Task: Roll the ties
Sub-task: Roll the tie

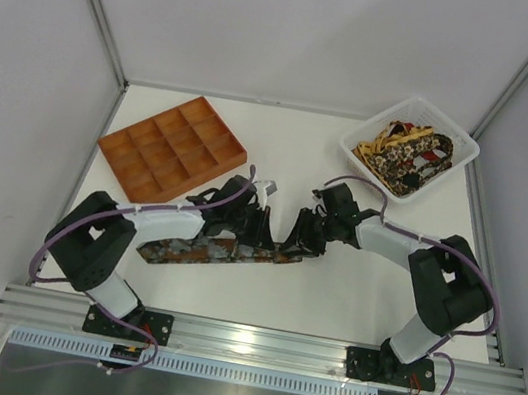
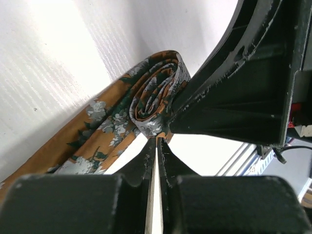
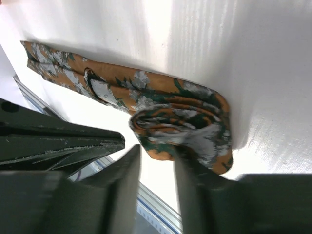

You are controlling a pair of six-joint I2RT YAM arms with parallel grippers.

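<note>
Lying across the lower middle of the top view, the tie (image 1: 205,249) runs its long axis from lower left, rising slightly to the right. It is flat for most of its length, and its rolled end (image 3: 187,129) sits at the right tip, between the two arms. The left gripper (image 2: 156,141) has its jaws closed to a sliver, tips touching the rolled end's lower edge; whether they nip a fold I cannot tell. The right gripper (image 3: 155,151) stands parted, the rolled end just beyond its fingertips and a little right of the gap. Both are equally near, so rolling on likely means travelling left along the flat length. Other ties (image 1: 409,151) fill the white basket (image 1: 460,149) at upper right. No brand or writing is legible.
</note>
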